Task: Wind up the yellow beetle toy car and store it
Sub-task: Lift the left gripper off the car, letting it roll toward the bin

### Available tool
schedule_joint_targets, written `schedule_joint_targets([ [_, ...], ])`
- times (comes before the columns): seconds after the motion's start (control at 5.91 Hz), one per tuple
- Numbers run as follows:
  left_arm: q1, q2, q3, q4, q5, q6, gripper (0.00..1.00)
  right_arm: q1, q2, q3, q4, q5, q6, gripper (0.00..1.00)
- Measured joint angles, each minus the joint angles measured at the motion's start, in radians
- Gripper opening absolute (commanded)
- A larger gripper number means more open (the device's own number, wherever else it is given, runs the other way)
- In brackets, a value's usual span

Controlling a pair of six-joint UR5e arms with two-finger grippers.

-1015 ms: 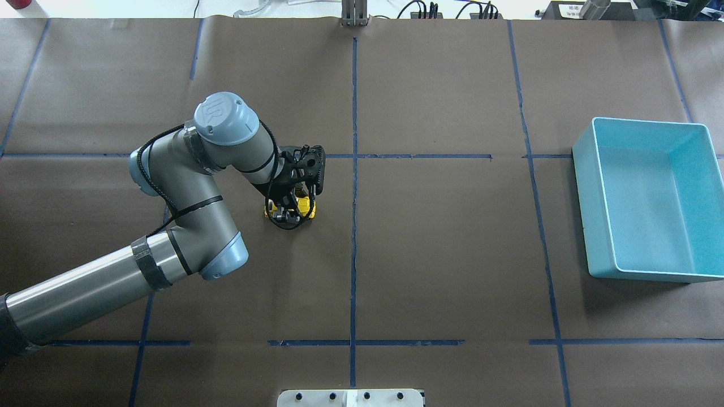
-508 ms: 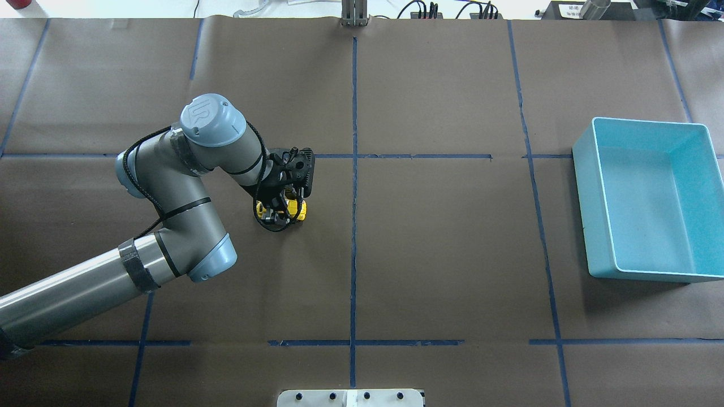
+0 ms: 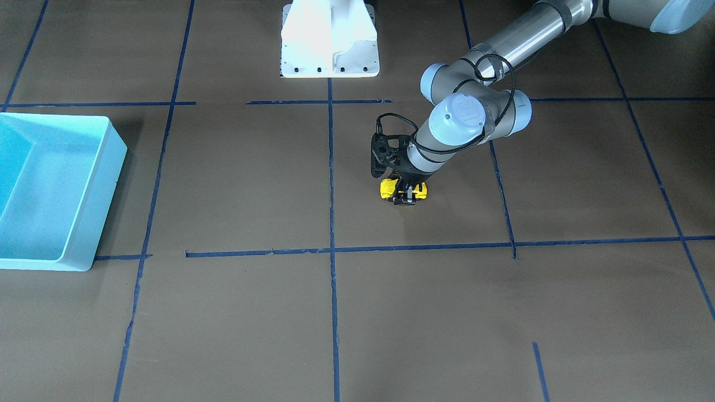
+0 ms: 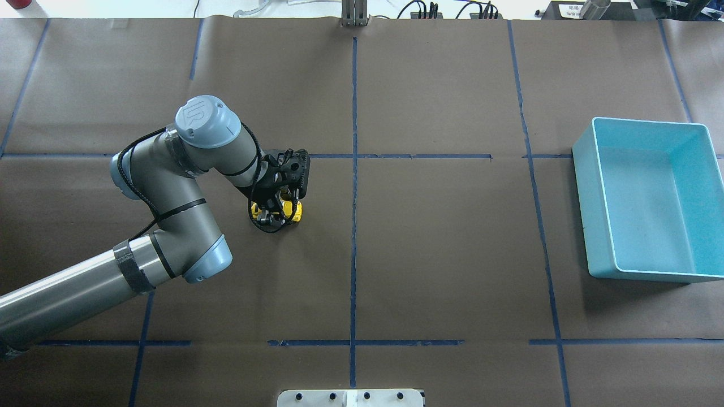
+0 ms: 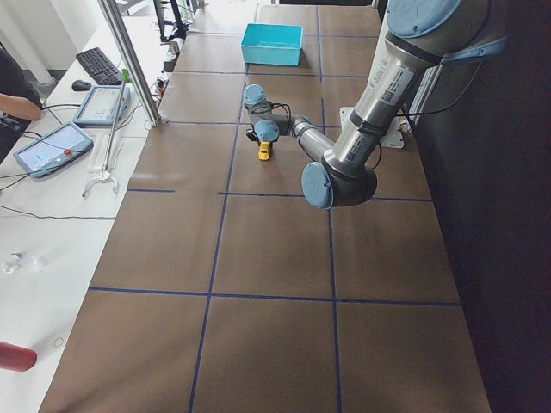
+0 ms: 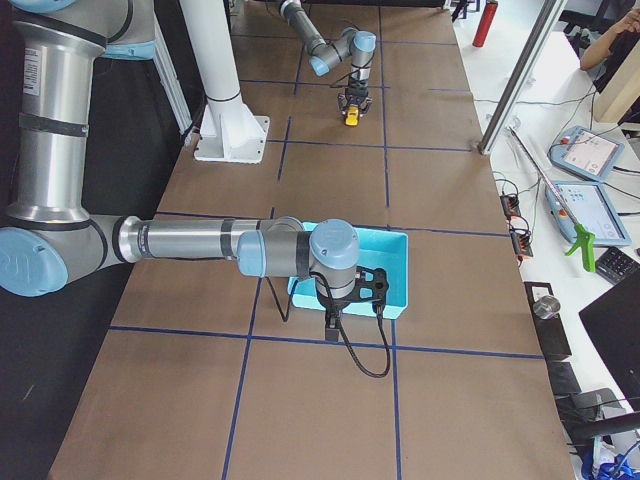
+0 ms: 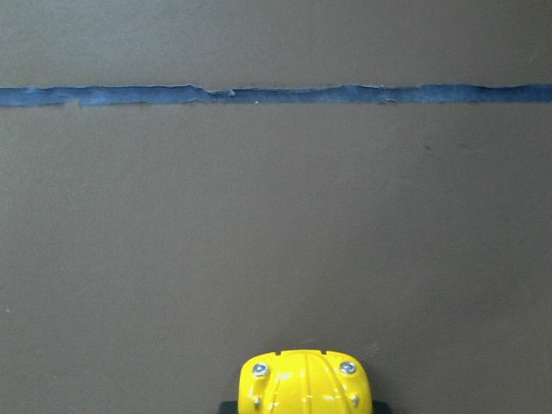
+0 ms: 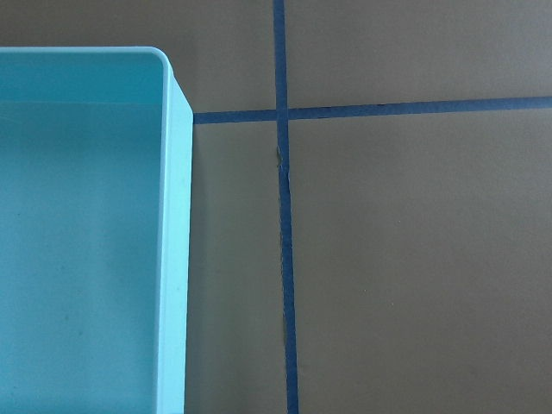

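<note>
The yellow beetle toy car (image 4: 292, 210) sits on the brown table left of centre, also seen in the front-facing view (image 3: 386, 188) and at the bottom edge of the left wrist view (image 7: 304, 379). My left gripper (image 4: 275, 213) points straight down and is shut on the car, with its wheels on the table. The light blue bin (image 4: 588, 209) stands at the far right. My right gripper (image 6: 335, 320) shows only in the exterior right view, hanging beside the bin (image 6: 395, 270); I cannot tell whether it is open or shut.
Blue tape lines (image 4: 354, 169) divide the brown paper table cover. The white robot base plate (image 3: 329, 39) is at the table's near edge. The bin's rim (image 8: 177, 241) fills the left of the right wrist view.
My left gripper has moved to the left in the overhead view, taking the yellow car along the table with it. The bin has not moved.
</note>
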Motion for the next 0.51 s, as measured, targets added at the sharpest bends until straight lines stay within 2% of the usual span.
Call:
schedule_joint_targets([
  [0.51, -0.007, 0.002, 0.000, 0.004, -0.001, 0.042, 1.00, 0.000, 0.000, 0.000, 0.001, 0.000, 0.000, 1.00],
])
